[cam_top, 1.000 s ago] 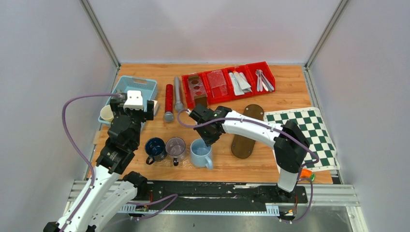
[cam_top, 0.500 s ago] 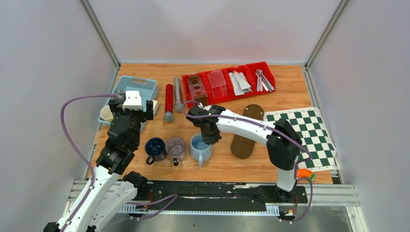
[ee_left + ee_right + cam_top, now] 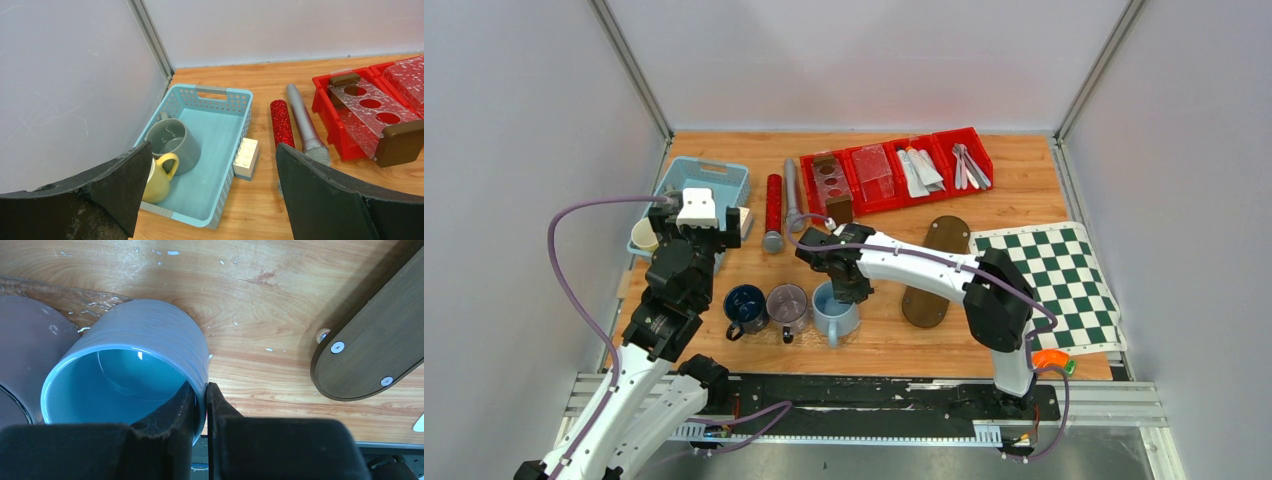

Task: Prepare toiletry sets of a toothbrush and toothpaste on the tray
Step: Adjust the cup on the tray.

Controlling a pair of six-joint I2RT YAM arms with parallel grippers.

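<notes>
The toothpaste tubes [image 3: 919, 170] and the toothbrushes [image 3: 969, 165] lie in the red bins at the back. The brown oval tray [image 3: 932, 270] lies bare at centre right and also shows in the right wrist view [image 3: 370, 350]. My right gripper [image 3: 844, 285] is shut on the rim of a light blue mug [image 3: 834, 310]. In the right wrist view one finger of the gripper [image 3: 200, 387] is inside the mug [image 3: 150, 335] and one is outside. My left gripper [image 3: 699, 215] is open and empty above the blue basket [image 3: 240, 165].
A dark blue mug [image 3: 746, 305] and a purple mug [image 3: 787, 303] stand left of the light blue one. A red cylinder [image 3: 773, 205] and a grey cylinder [image 3: 793, 195] lie behind them. The basket holds a grey mug [image 3: 172, 142] and a yellow mug [image 3: 160, 180]. A chessboard mat [image 3: 1054, 285] lies right.
My right arm has swung left, and the light blue mug has shifted slightly left and turned toward the purple mug. The left arm has not moved.
</notes>
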